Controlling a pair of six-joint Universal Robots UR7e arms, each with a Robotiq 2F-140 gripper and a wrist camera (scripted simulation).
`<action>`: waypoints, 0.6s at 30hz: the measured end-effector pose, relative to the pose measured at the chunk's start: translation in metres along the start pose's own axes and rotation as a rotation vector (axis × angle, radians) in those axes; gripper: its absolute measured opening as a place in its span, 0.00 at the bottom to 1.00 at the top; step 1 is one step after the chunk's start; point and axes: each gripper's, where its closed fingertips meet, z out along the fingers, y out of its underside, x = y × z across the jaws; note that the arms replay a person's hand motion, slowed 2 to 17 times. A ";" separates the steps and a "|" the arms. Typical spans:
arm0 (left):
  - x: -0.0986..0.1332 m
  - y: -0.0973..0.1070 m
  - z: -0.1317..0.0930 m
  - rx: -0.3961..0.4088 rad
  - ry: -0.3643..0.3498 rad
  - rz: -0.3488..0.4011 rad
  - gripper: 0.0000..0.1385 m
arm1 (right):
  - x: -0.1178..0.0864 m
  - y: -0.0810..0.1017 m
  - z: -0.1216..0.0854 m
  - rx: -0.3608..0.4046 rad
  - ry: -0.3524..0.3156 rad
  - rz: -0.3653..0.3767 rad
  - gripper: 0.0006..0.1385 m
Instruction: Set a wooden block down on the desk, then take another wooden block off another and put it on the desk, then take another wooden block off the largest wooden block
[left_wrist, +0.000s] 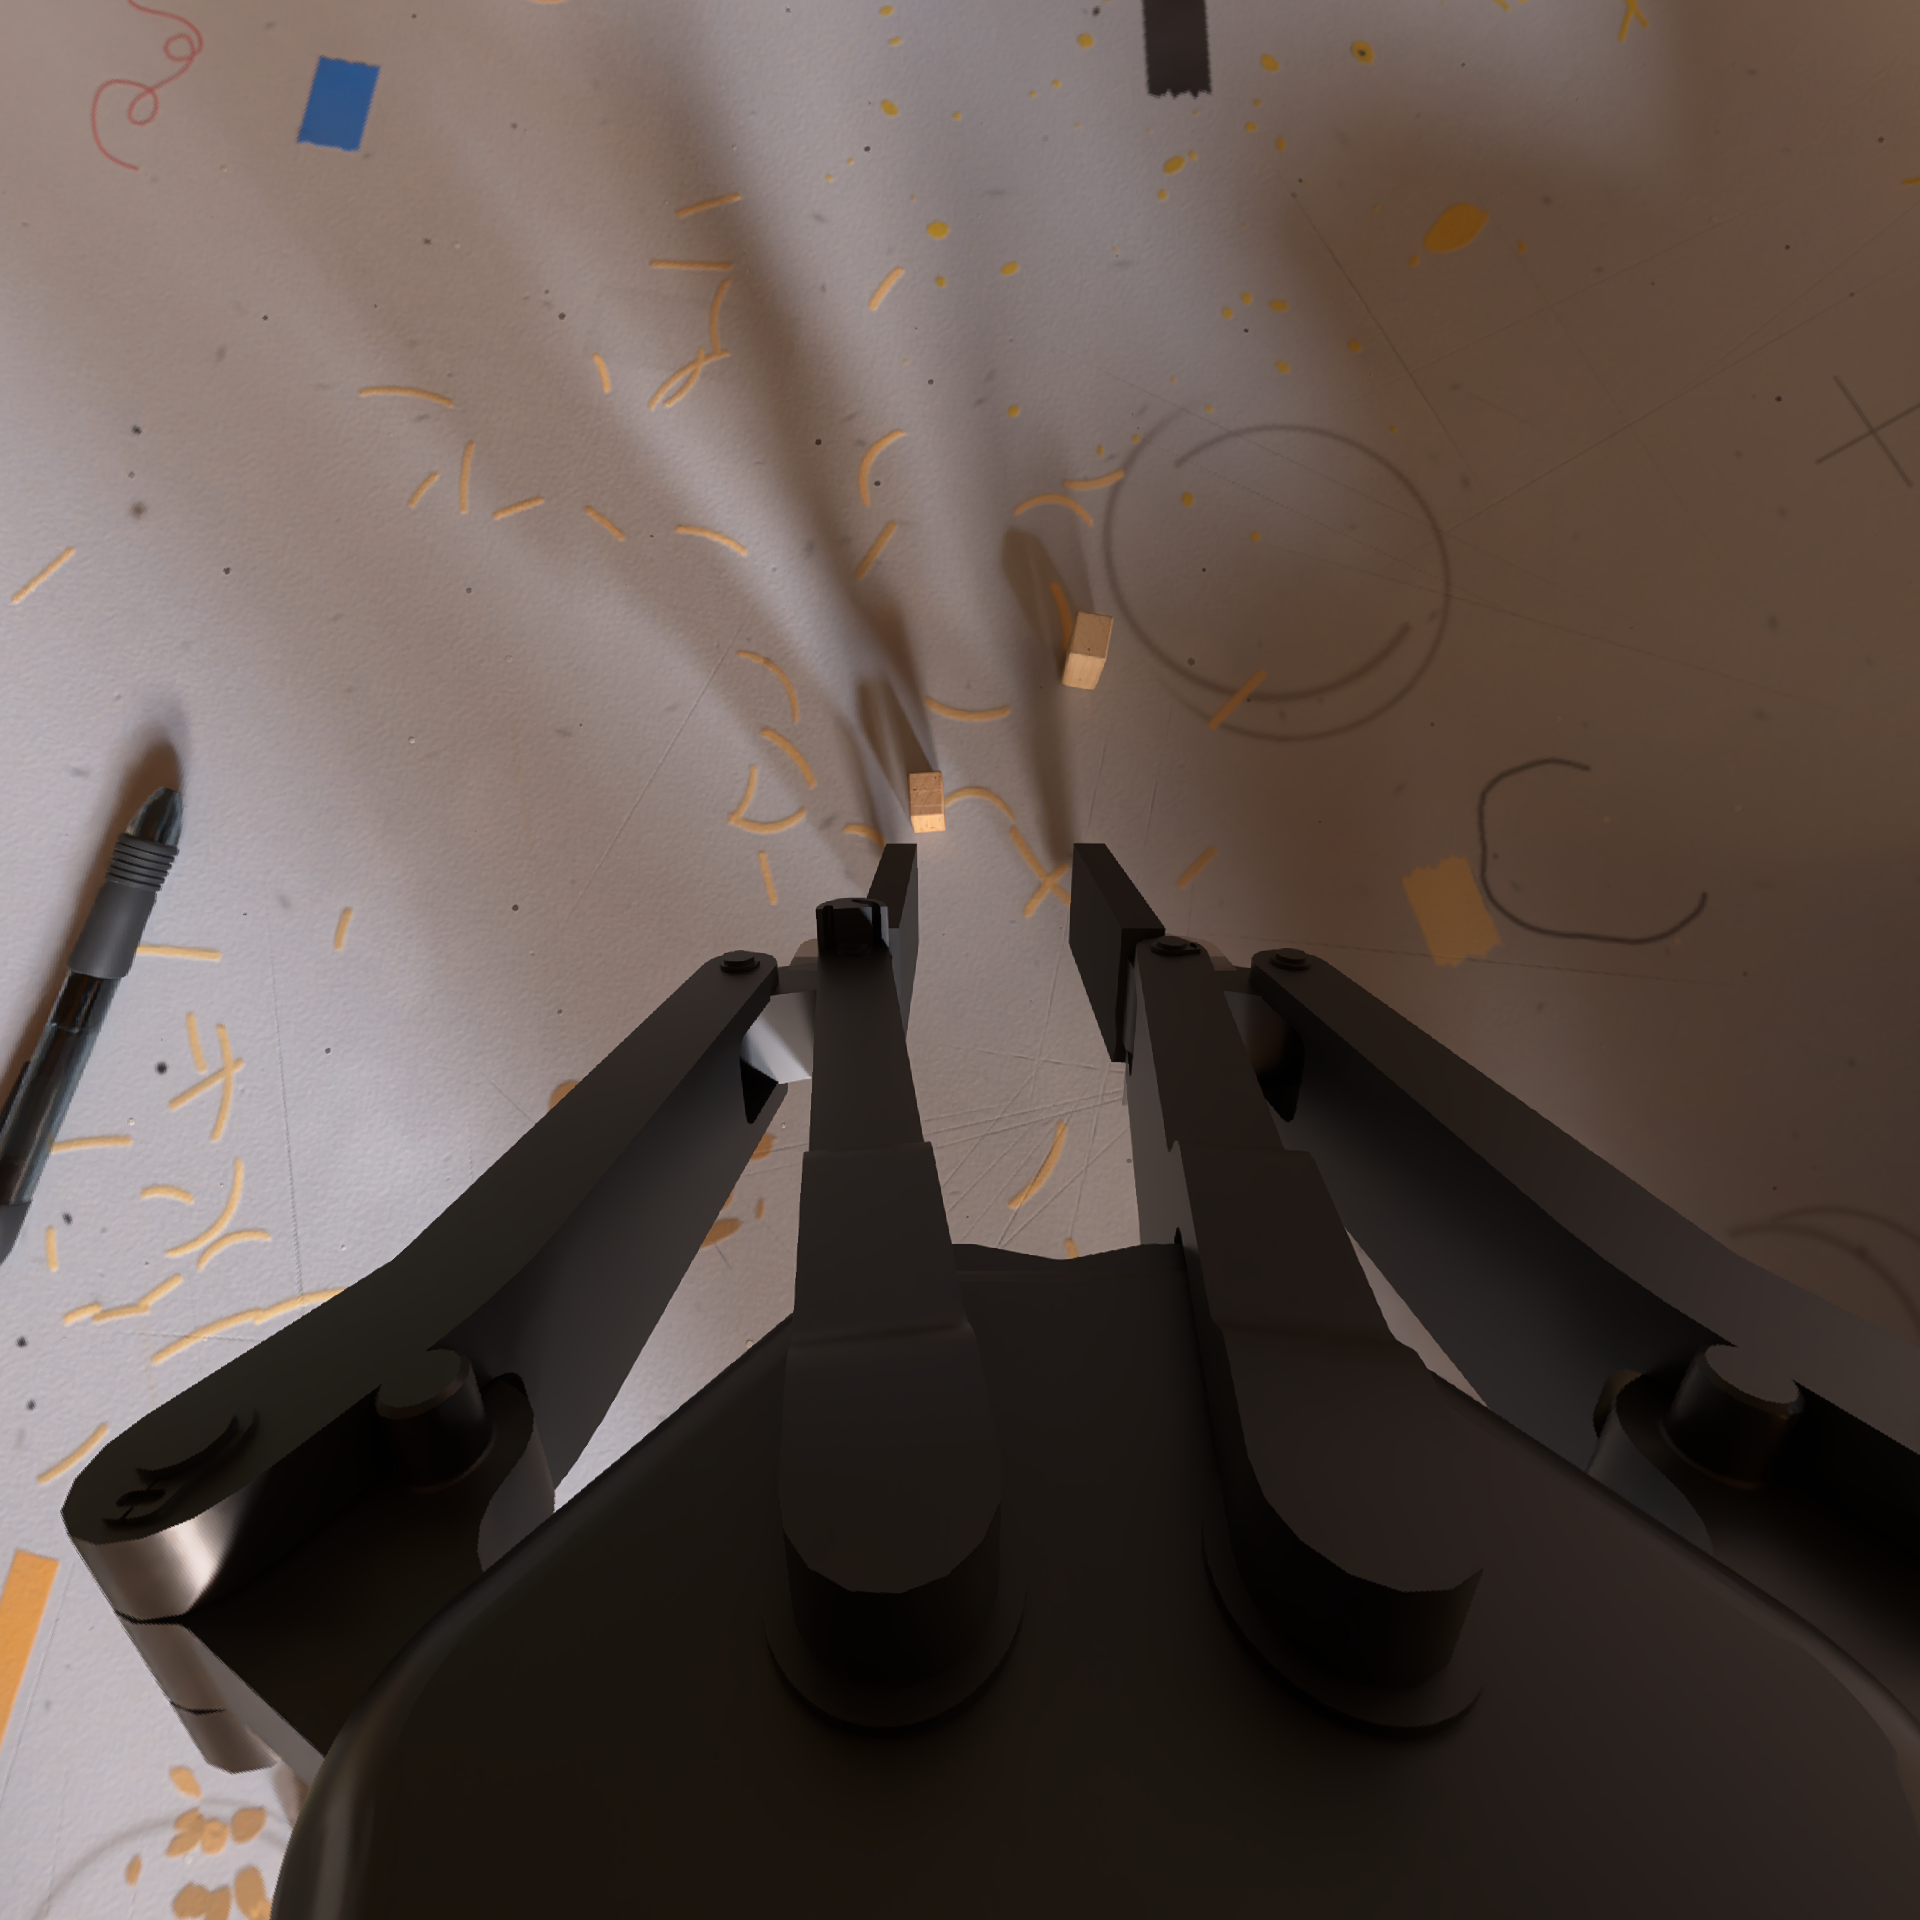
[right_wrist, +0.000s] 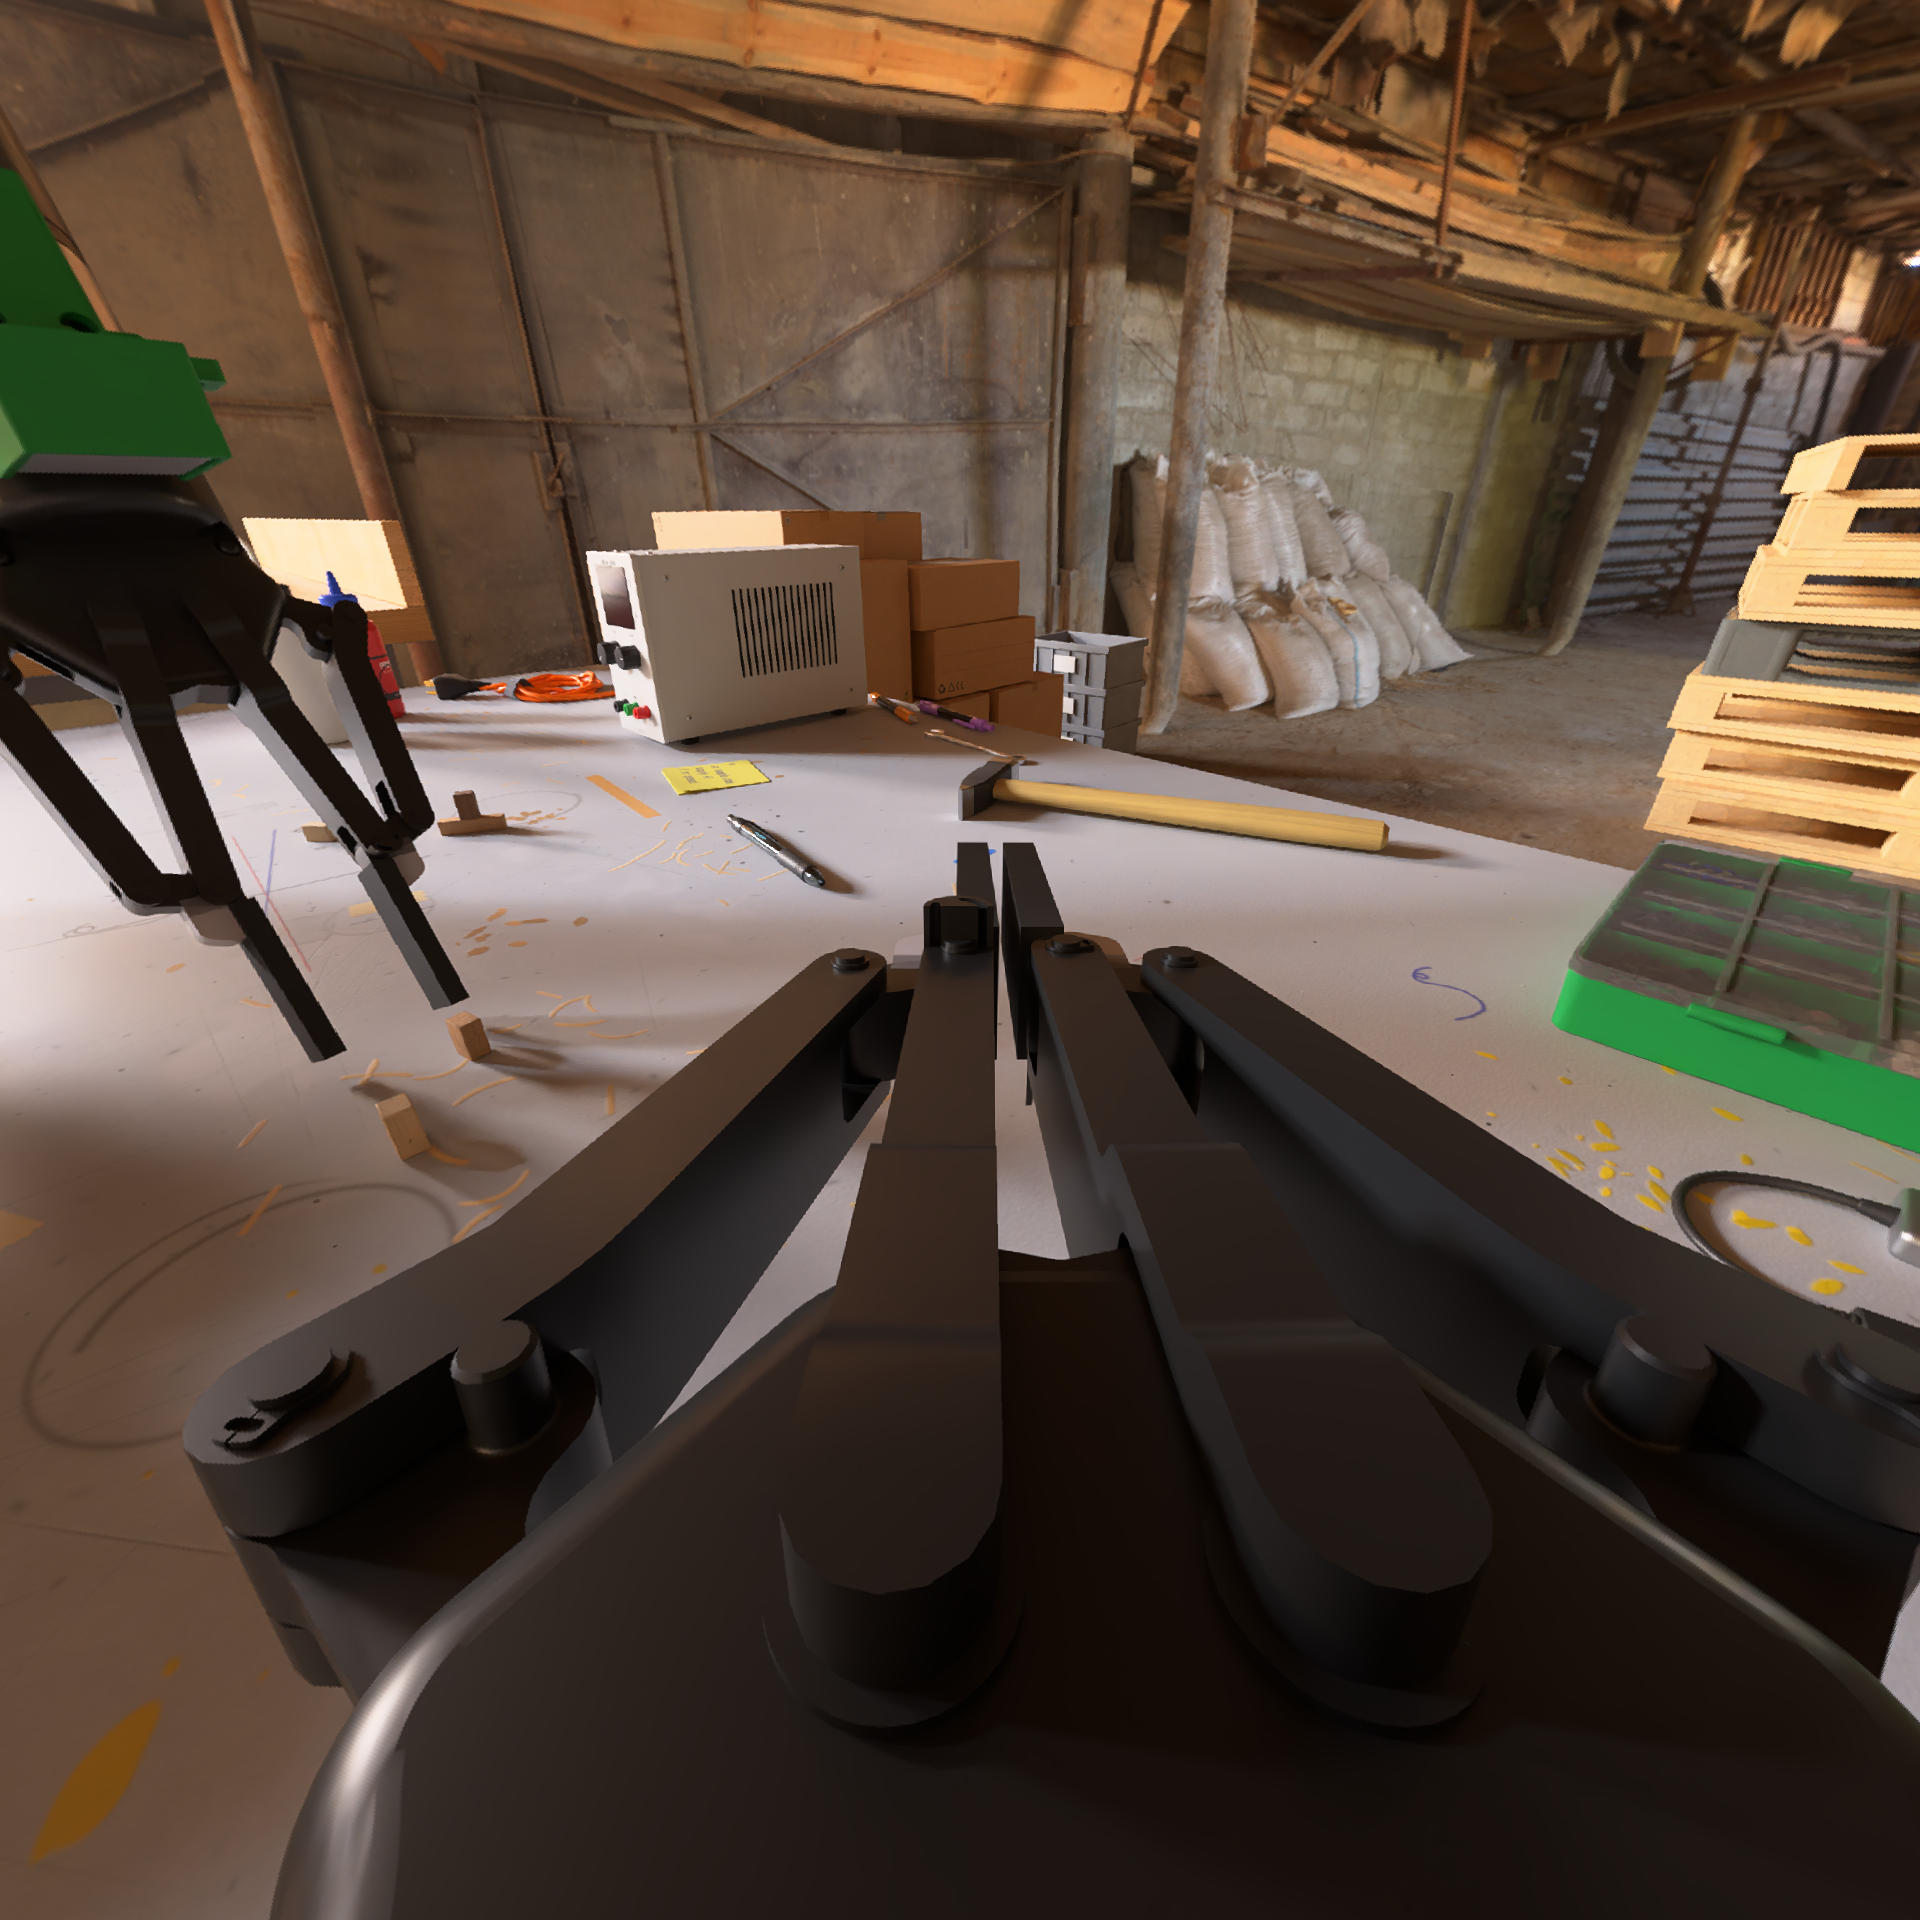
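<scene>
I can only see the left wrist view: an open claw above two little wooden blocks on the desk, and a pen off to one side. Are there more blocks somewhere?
Observer: Yes. Farther back, the right wrist view shows a small block standing upright on a flat block.
Operator: Is the other claw holding anything?
Observer: No. The right gripper is shut with nothing between its fingers, above the desk.
Operator: Any tools lying around?
Observer: A hammer with a wooden handle lies on the desk beyond that gripper.
</scene>
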 end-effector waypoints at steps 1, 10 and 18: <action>0.000 0.001 0.000 0.000 0.000 -0.001 0.29 | 0.000 0.000 0.000 0.000 -0.001 0.000 0.02; 0.001 0.007 -0.004 0.001 -0.002 -0.030 0.30 | -0.001 0.000 0.000 -0.002 -0.004 -0.002 0.02; 0.000 0.017 -0.014 -0.029 -0.013 -0.054 0.28 | -0.001 0.000 0.000 -0.002 -0.005 -0.003 0.02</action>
